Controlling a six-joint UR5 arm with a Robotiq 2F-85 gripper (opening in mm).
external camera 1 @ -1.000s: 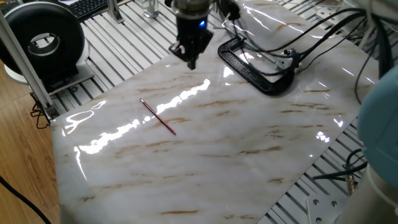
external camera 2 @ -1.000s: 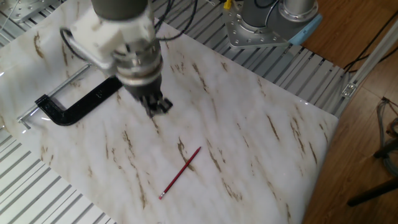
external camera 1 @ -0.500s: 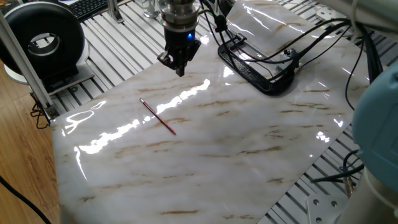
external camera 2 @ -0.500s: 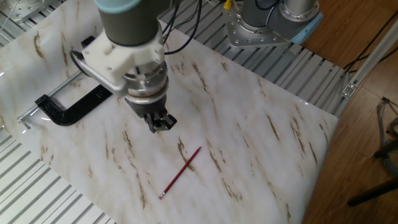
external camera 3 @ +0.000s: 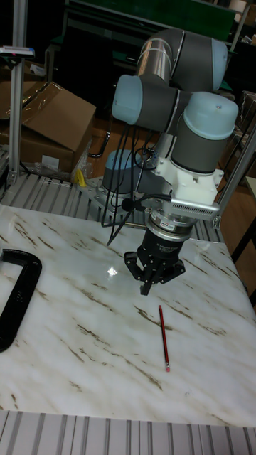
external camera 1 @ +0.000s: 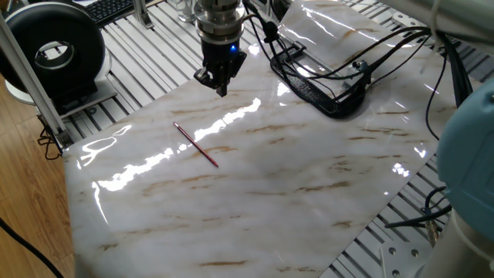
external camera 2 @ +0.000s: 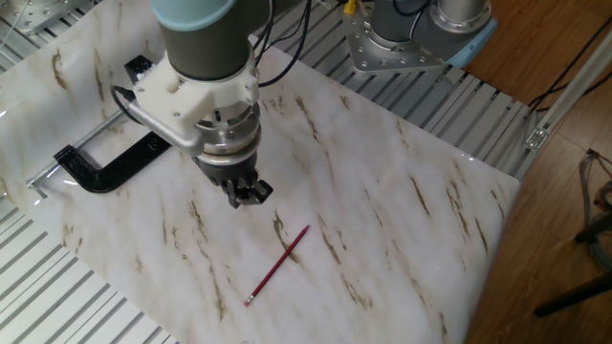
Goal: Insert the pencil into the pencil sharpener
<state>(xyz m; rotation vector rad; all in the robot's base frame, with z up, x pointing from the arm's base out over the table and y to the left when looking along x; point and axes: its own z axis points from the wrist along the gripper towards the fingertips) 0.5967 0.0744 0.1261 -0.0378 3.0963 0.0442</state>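
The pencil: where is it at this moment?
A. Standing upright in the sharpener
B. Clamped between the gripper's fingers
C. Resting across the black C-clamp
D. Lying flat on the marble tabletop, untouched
D: the pencil lies flat on the bare marble tabletop, apart from the gripper, which hangs above the table a little way off, and far from the C-clamp.

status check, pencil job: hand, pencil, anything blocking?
Hand above the slab, holding nothing, fingers look closed. Pencil flat on the marble, untouched, apart from hand. Sharpener not seen. Black clamp off to the side, path clear.
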